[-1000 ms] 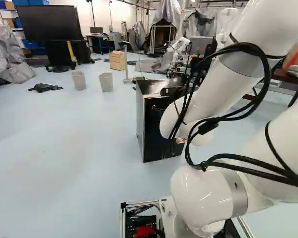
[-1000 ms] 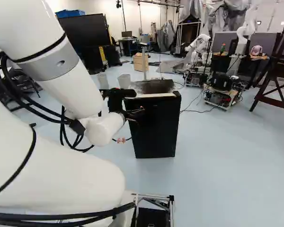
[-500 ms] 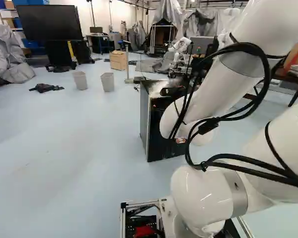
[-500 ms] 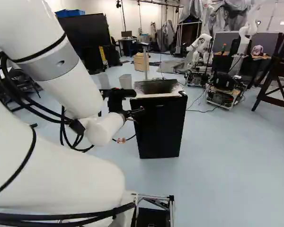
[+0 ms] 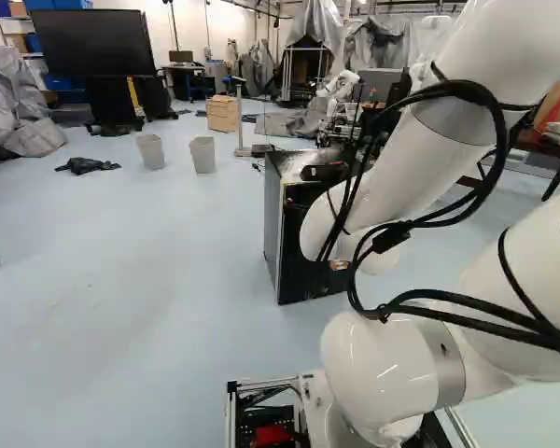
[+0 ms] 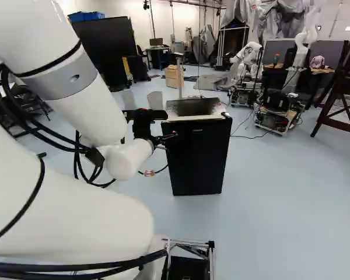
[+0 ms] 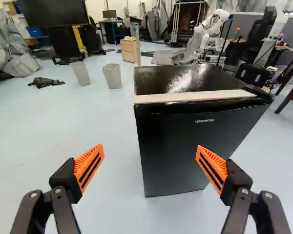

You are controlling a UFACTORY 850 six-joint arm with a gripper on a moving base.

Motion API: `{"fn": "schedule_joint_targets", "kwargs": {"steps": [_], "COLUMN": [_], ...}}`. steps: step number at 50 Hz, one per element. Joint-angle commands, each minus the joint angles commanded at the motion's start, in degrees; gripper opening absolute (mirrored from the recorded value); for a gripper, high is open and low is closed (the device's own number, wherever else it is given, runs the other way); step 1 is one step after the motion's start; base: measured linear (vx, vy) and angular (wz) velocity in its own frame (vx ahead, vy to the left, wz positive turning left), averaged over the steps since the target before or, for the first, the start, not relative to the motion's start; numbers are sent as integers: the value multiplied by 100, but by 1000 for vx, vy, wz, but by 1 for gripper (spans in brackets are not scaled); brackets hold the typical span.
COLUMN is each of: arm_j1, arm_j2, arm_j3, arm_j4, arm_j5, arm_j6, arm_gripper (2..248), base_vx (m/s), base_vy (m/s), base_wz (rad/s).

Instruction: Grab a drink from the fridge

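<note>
In the right base view my gripper (image 6: 167, 139) reaches out at the left front edge of the small black fridge (image 6: 199, 156); whether it touches there I cannot tell. The wrist view shows the gripper (image 7: 150, 147) open, its orange-padded fingers wide apart with nothing held. Ahead of it stands the fridge (image 7: 190, 146), door shut, with a pale strip along the top front edge. The finger on the fridge's side overlaps the door's lower part in that view. In the left base view the arm partly covers the fridge (image 5: 303, 266). No drink is visible.
Two grey bins (image 7: 112, 75) stand on the floor beyond the fridge, with a wooden drawer box (image 7: 130, 50) behind them. Another robot (image 6: 245, 61) is farther back, near a wheeled cart (image 6: 276, 116). A dark red wooden frame (image 6: 341, 102) stands at the right of the right base view.
The base has moved slightly, mostly in the first half second: the fridge and floor items sit farther right in both base views. My arm keeps its pose against its lowest joint.
</note>
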Motion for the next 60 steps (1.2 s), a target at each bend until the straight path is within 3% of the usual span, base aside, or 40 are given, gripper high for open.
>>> {"fn": "schedule_joint_targets", "kwargs": {"steps": [13, 31, 60], "arm_j1": [157, 568, 1228], "arm_j2": [-33, -222, -1245], "arm_j3": [-28, -77, -551], "arm_j4": [345, 963, 1897], "arm_j5": [4, 124, 601], "arm_j6": [0, 0, 0], "arm_gripper": [247, 247, 247], "base_vx": [0, 0, 0], "base_vy": [0, 0, 0], "base_wz": [0, 0, 0]}}
